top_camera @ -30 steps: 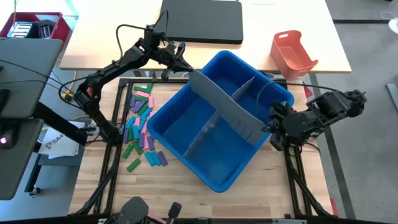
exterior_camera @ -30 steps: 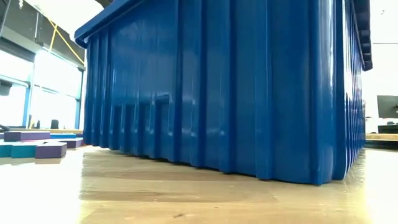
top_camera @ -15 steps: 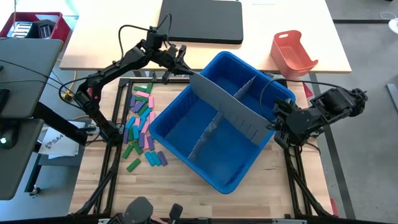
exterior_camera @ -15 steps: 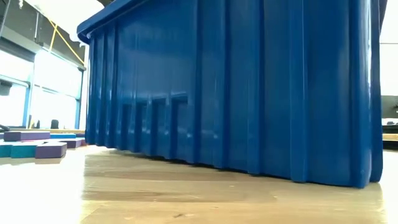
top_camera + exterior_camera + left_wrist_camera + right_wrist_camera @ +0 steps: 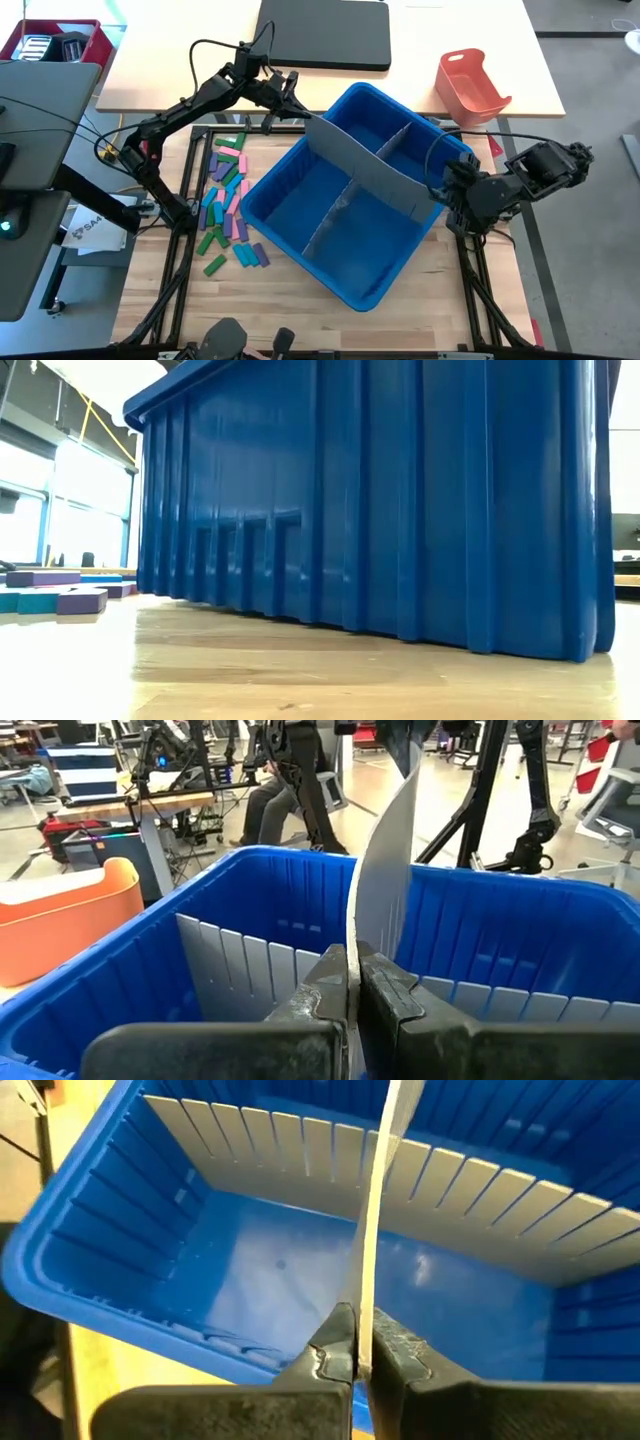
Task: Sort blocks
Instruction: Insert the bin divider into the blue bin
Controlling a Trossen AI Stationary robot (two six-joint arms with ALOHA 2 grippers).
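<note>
One blue bin (image 5: pixel 345 270); two grey dividers (image 5: pixel 370 168) crossing inside it; one orange tray (image 5: pixel 472 85); roughly two dozen blocks (image 5: pixel 226 205), too clustered for an exact count; two grippers.

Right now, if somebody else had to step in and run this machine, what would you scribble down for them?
Left pincer: shut on one end of the long grey divider sheet, at the far-left side of the blue bin.
Right pincer: shut on the sheet's other end, at the bin's right side.
The sheet is held above the bin, crossing a second grey divider that stands inside.
Blocks: all in a loose pile on the wooden table, left of the bin.
Done: no block sorted; none can be seen inside the bin.
Left: seat the sheet, then sort the blocks.
</note>
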